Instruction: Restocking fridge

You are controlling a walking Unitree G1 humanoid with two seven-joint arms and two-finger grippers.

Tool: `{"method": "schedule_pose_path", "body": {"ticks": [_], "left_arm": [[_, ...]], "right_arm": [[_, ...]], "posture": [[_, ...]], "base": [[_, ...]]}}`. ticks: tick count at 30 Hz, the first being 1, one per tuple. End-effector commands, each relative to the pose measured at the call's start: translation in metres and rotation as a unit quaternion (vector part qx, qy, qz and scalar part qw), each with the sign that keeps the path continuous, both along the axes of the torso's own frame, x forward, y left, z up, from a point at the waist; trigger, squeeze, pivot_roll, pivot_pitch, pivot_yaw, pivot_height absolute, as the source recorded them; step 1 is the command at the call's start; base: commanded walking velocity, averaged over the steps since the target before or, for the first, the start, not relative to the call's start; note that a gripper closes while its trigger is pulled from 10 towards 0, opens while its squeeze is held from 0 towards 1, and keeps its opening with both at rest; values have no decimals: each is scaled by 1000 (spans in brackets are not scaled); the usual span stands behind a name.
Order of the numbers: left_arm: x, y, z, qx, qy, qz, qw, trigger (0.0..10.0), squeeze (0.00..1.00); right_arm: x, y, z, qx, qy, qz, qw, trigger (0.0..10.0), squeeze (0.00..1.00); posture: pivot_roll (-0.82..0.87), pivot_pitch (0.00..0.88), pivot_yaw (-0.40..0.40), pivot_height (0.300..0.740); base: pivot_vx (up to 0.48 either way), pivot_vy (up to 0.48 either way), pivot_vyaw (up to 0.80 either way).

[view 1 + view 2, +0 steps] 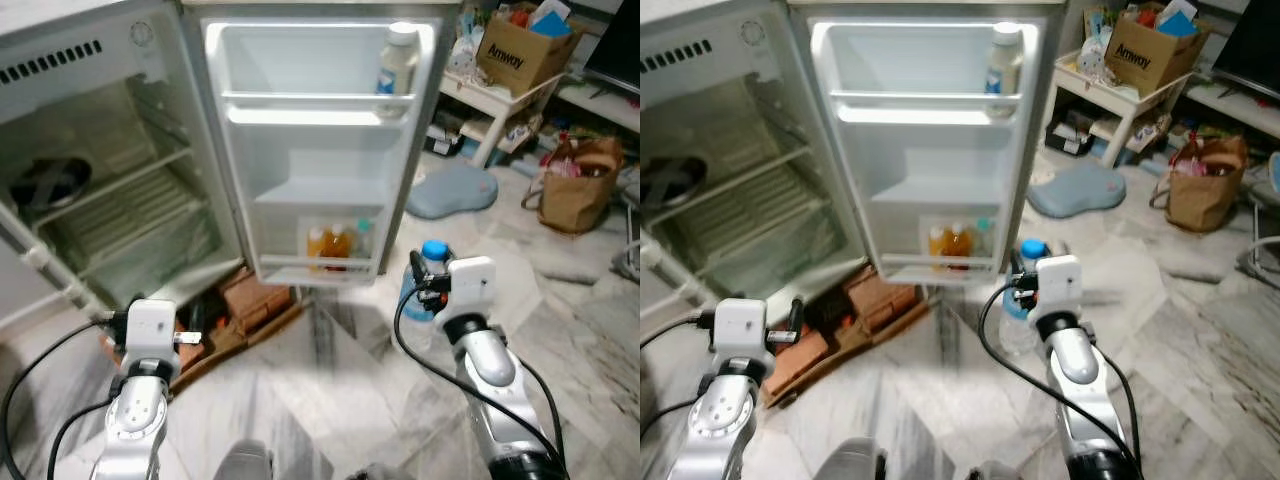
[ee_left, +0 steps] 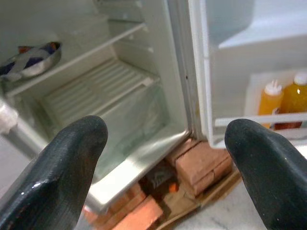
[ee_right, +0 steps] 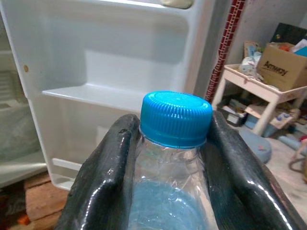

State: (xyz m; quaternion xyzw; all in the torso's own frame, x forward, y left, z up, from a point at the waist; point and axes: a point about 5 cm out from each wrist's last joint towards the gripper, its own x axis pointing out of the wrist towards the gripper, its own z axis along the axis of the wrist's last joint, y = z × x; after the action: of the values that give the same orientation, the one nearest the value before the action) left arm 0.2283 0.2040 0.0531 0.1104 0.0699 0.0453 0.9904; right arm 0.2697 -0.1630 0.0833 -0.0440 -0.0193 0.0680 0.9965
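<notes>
The right gripper (image 3: 175, 158) clamps a blue-capped water bottle (image 3: 176, 120) before the open fridge door (image 1: 320, 150) — the left gripper (image 2: 165, 163) hangs spread, empty.

Clear plastic bottle (image 3: 165, 191), ribbed cap (image 3: 176, 117); glossy marble floor (image 1: 340, 400)

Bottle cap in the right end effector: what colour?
Bright blue, ridged cap; clearest in the right wrist view.
</notes>
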Motion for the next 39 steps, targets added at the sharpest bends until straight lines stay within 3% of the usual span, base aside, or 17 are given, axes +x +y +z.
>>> {"method": "schedule_pose_path", "body": {"ticks": [1,13,31,39], "left_arm": [[-1,5,0,5,6,5,1000,10000,0],[1,3,2,9,0,-2,1000,10000,0],[5,-5,5,-9,-10,-43,999,10000,0],[5,-6,4,-12,-10,-51,999,10000,0]], "right_arm": [[3,4,8,5,-18,6,1000,10000,0],[8,3,11,8,-24,-3,1000,10000,0],[10,4,13,-5,-30,7,1000,10000,0],[11,5,11,1,-25,7,1000,10000,0]], "posture": [[99,84,-44,740],[100,81,-47,740],[94,73,-48,740],[94,72,-48,740]], "base": [[0,480,0],[0,460,0],[0,0,0],[292,62,0]]}}
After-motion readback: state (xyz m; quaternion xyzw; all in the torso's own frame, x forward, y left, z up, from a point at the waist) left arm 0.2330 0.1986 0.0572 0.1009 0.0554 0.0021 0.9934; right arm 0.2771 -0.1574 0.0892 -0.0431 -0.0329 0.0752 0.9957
